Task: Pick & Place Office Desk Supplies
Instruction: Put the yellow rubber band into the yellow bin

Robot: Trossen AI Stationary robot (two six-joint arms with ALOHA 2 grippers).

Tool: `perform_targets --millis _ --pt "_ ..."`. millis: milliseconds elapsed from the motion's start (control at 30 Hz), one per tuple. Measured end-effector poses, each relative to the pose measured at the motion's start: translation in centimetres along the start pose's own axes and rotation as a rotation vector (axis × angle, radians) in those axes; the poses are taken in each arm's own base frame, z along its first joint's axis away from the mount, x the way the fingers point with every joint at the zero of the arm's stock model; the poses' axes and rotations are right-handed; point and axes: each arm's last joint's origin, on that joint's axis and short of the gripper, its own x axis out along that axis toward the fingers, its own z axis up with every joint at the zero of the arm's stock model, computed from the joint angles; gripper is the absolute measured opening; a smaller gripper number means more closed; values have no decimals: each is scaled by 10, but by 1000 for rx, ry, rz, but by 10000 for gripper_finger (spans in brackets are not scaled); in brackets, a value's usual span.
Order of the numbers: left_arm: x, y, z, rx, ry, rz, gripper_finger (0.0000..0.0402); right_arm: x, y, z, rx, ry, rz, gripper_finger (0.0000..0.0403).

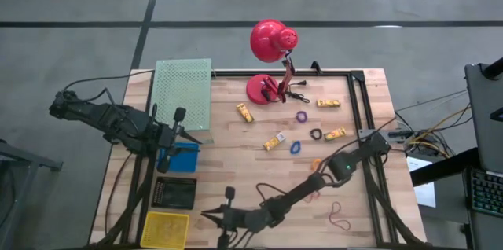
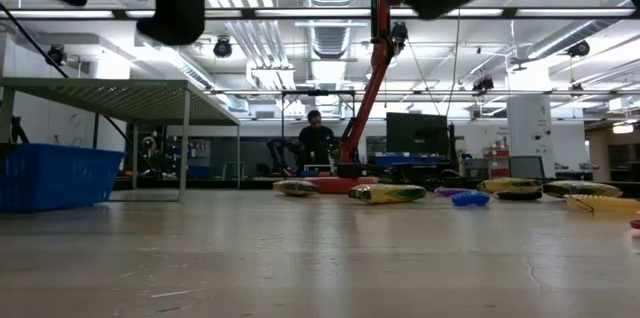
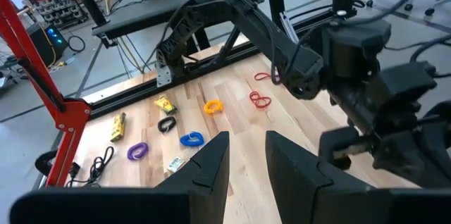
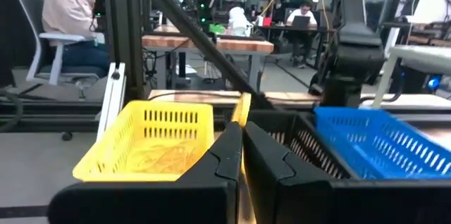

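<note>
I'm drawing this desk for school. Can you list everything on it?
lamp: one, red, far edge
mesh tray: one, green, far left
blue basket: one, blue, left
black basket: one, black, left
yellow basket: one, yellow, near left
yellow pieces: four, yellow, near lamp
rings: four, purple, black, blue, orange, middle
rubber bands: two, red, near right
left gripper: open, above blue basket
right gripper: shut on held piece, yellow, facing the baskets

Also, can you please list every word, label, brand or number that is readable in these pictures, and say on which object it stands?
No text can be read in any view.
Yellow packets: dark print on the wrappers, too small to read.
White-labelled packet: label blurred, unreadable.
Monitors in the room: screens dark or too far, nothing legible.
Yellow basket, blue basket, red lamp: no marking visible.
</note>
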Motion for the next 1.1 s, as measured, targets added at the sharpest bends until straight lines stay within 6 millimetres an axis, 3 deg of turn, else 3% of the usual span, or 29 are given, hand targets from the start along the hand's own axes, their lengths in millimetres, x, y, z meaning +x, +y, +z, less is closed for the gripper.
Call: perform_targets --millis 433,1100 --pt "0 0 -1 2 15 -4 97 5 8 -29 60 97 102 8" --pt "0 0 -1 2 15 -4 97 5 7 -38 113 193 107 8"
